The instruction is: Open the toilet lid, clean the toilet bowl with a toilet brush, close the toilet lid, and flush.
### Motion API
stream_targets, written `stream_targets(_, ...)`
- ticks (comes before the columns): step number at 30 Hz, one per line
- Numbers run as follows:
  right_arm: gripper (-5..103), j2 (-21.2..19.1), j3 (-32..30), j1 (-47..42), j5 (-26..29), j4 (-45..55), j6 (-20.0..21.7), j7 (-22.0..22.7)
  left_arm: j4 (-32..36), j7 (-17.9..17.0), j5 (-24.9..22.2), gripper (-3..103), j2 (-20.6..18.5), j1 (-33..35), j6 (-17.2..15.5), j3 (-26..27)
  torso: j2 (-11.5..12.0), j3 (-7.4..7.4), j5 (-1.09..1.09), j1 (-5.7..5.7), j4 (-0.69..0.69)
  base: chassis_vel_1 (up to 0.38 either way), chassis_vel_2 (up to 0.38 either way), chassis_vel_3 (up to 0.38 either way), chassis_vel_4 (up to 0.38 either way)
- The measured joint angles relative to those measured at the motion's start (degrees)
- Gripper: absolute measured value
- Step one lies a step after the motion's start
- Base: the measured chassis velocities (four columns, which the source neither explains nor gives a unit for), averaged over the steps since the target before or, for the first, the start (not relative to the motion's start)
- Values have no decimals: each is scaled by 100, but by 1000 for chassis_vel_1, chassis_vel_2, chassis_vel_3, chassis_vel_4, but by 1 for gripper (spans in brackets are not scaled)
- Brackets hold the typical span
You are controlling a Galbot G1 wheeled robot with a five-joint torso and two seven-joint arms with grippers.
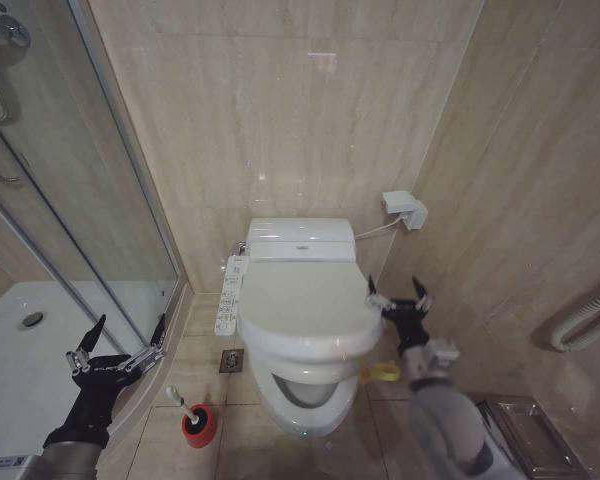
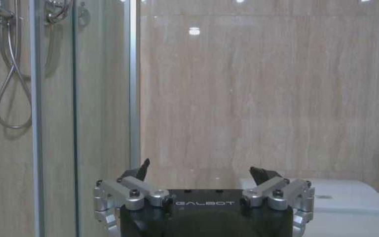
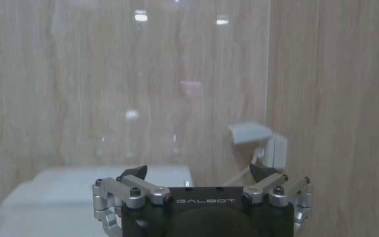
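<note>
Head view: the toilet lid (image 1: 302, 305) is partly raised, covering most of the toilet bowl (image 1: 302, 405), whose near rim shows below the lid's front edge. The toilet brush (image 1: 185, 407) stands in its red holder (image 1: 200, 426) on the floor, left of the bowl and near me. My left gripper (image 1: 120, 338) hangs over the edge of the shower tray (image 1: 10, 345), fingers spread wide and holding nothing. My right gripper (image 1: 400, 298) is just beside the lid's right edge, also spread and empty (I cannot tell whether it touches the lid).

Left wrist view: my left gripper (image 2: 206, 173) is released, facing the tiled wall with the glass shower door (image 2: 57, 113) to the left.

Right wrist view: my right gripper (image 3: 203, 174) is released, beside the toilet lid (image 3: 64, 197), with a wall socket (image 3: 258, 140) beyond.
</note>
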State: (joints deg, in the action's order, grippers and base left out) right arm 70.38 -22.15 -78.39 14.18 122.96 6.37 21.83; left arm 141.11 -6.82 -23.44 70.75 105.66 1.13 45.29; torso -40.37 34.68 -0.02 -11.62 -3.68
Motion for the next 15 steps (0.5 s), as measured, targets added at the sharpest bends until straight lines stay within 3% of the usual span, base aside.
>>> stream_targets(10,100,429,80,-529,-637,-720,-633,-349,0,0,0,100,0,0,0,0,0,0,2,0,2,0,0,0,0)
stream_targets(15,100,604,-108,-598,-545,-635,-796,-384,0,0,0,100,0,0,0,0,1,1,3,-1,2,0,0,0,0)
